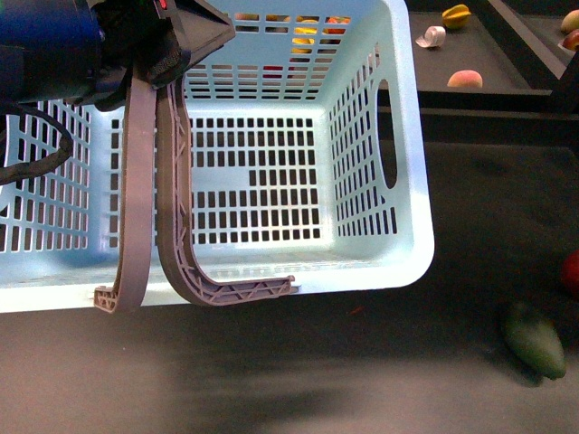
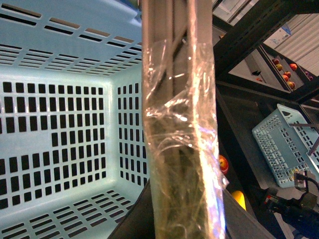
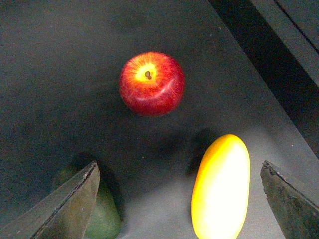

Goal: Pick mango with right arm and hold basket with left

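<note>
The pale aqua basket [image 1: 380,181] fills the left and middle of the front view, its inside bare. My left gripper [image 1: 158,36] is shut on the basket's two brown-grey ribbed handles [image 1: 172,208] at the top left. The left wrist view shows a handle wrapped in clear tape [image 2: 179,124] running up from the left gripper [image 2: 184,226]. In the right wrist view the yellow-orange mango [image 3: 222,186] lies on the dark table. It sits between the fingers of my open right gripper [image 3: 179,167], closer to one finger [image 3: 289,204] and touching neither. The front view shows no right gripper.
A red apple [image 3: 151,83] lies just beyond the mango. A dark green fruit [image 3: 102,219] lies partly under the other finger and also shows in the front view [image 1: 536,339]. A raised back shelf holds a peach-coloured fruit [image 1: 464,80] and a yellow fruit [image 1: 456,14]. A second aqua basket [image 2: 284,144] stands further off.
</note>
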